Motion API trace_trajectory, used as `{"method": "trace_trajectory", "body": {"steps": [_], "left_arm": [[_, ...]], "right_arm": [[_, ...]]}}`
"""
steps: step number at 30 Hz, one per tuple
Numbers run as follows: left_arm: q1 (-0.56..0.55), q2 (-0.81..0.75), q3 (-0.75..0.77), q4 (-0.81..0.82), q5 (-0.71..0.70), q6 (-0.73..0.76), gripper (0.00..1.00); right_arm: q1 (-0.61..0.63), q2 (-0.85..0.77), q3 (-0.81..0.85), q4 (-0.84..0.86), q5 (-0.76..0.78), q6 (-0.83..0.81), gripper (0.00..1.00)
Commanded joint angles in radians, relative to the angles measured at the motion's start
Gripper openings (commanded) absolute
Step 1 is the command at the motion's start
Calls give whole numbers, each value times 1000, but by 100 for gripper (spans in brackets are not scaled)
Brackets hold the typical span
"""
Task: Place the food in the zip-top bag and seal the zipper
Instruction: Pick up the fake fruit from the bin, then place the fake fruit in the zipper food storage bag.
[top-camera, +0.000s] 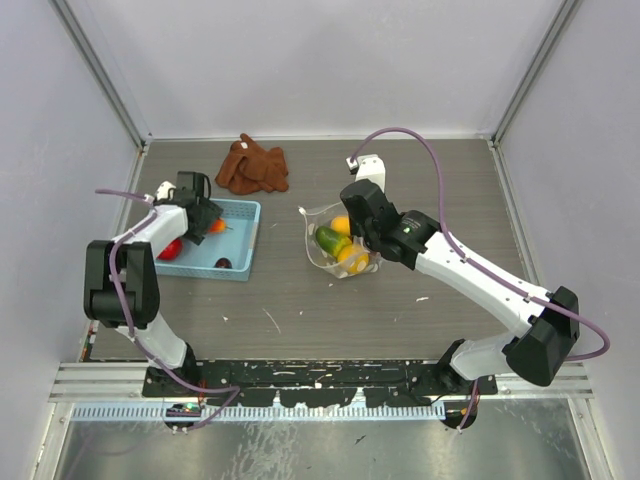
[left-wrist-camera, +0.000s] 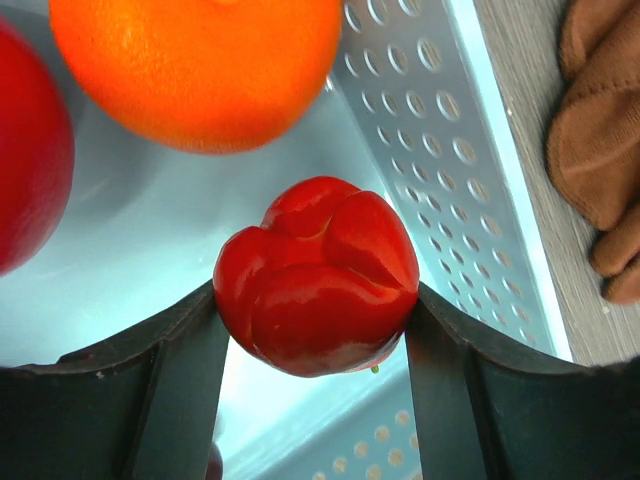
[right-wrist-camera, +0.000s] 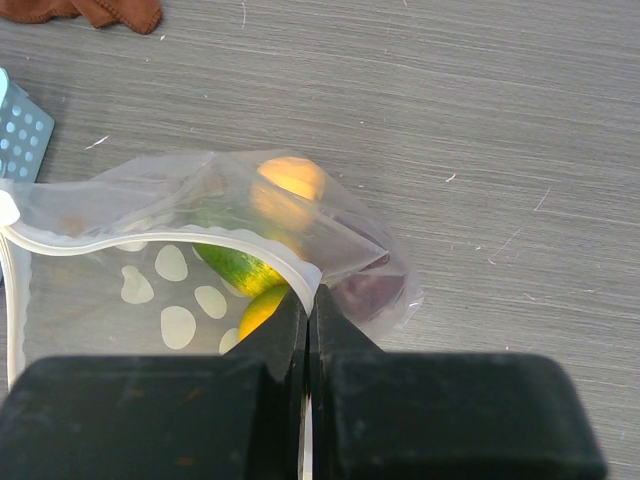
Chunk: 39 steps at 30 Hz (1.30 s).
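Over the light-blue basket (left-wrist-camera: 440, 150) at the table's left, my left claw (left-wrist-camera: 315, 300) grips a glossy red pepper toy (left-wrist-camera: 320, 290), one finger pressed to each side of it. An orange (left-wrist-camera: 200, 60) and a red fruit (left-wrist-camera: 25, 150) lie in the basket just beyond the pepper. The top view also shows a dark purple piece (top-camera: 224, 263) near the basket's front wall.

To the right, on the grey table (right-wrist-camera: 450, 100), my right claw (right-wrist-camera: 305, 295) is pinched tight on the zipper (right-wrist-camera: 150, 243) of the zip-top bag (right-wrist-camera: 150, 300). The fingers meet on the pale strip at its right end. The bag lies near the table's middle, well apart from the basket. Inside it are a green-orange piece (right-wrist-camera: 235, 265) and a yellow-orange one (right-wrist-camera: 290, 180). A dark shape (right-wrist-camera: 365, 290) in the bag's corner may be a purple piece; the plastic blurs it.

The brown cloth (top-camera: 253, 166) lies beyond the basket, toward the far edge.
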Motion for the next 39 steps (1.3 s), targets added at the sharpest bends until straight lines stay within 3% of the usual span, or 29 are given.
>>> {"method": "trace_trajectory", "body": {"steps": [1,12,24,31,39], "left_arm": [[2,-114,-31,-25,81,36,49],[-68,-416,-115,-27,203,68,44],[-384,-721,-172,94,42,275,39],[-549,-770,-198,211,40,363,39],[-724,-718,-197,340,37,397,38]], "right_arm": [[-2,-19,9,61,1,19,0],[-2,-22,2,71,-18,36,0],[-2,-26,-3,84,-46,45,1],[-3,-26,-2,87,-59,47,1],[-1,-31,-6,95,-68,48,1]]}}
